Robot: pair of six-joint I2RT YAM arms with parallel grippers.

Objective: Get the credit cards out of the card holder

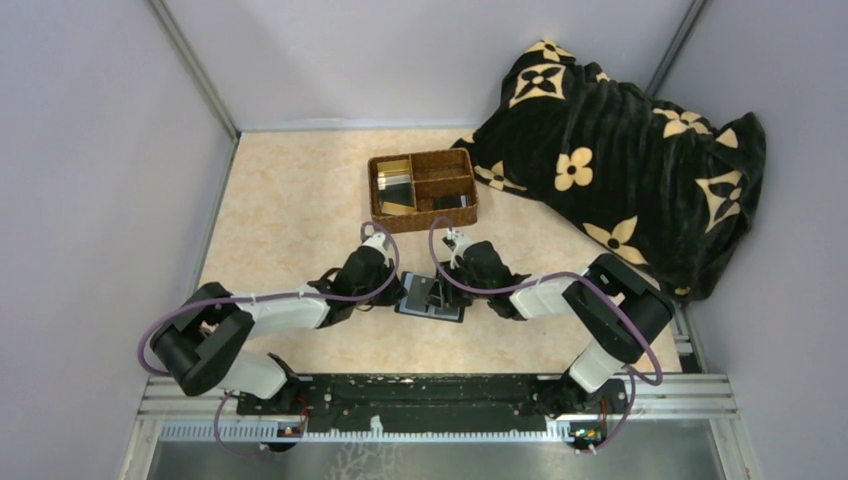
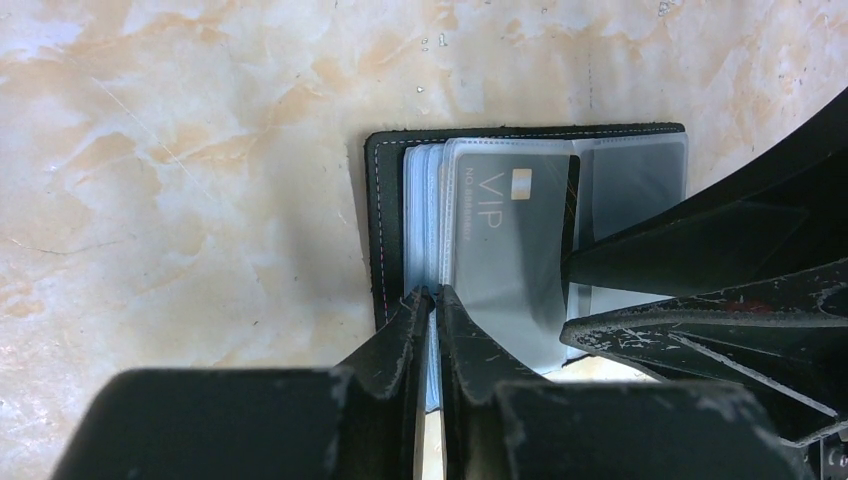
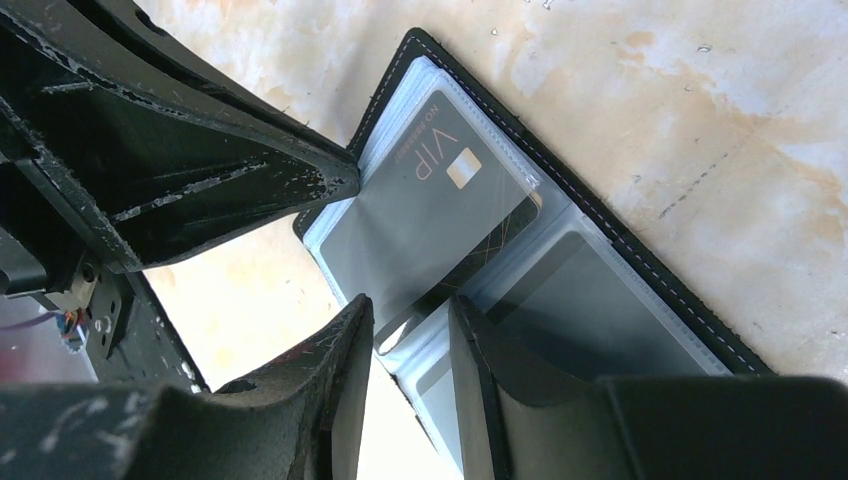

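Card holder pinned open; right arm lined up on the VIP card.
Left fingers (image 2: 398, 345) are almost closed, nipping the clear sleeve edges of the card holder (image 1: 431, 298), which lies open and flat on the counter (image 1: 290, 215) between the two arms. The grey VIP card (image 3: 430, 210) sits in the top sleeve, and its near end seems to poke out. Right fingers (image 3: 482, 350) stand part-open astride that end, not yet gripping. My judgement: hold the left pinch firm, close the right on card only, not sleeve, then draw straight along the slot.
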